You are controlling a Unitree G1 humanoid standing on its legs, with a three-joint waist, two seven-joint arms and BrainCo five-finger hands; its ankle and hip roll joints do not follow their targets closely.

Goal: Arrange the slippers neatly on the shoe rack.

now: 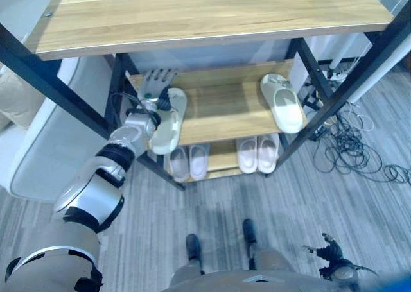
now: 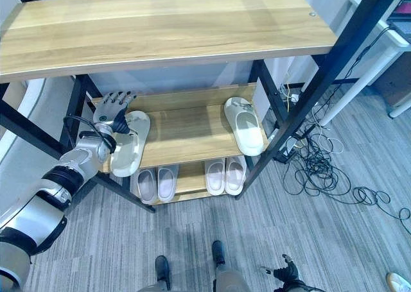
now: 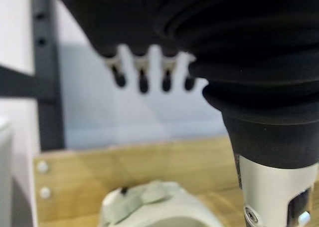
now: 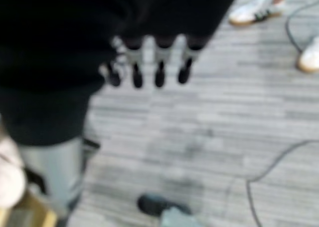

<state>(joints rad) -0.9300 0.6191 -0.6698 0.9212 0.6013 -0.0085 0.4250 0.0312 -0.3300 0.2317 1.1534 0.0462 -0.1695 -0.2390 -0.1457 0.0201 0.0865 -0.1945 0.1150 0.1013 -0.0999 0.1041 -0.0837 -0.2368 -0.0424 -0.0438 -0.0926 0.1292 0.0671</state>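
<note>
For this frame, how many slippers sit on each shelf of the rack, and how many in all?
Middle shelf: 2 slippers, a left slipper under the open left hand and a right slipper at the other end.
Bottom shelf: 4 slippers, a left pair and a right pair.
Top shelf: 0 slippers.
Total: 6 slippers.

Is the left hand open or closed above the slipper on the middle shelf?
Open: the left hand's fingers are straight and spread over the slipper.
</note>
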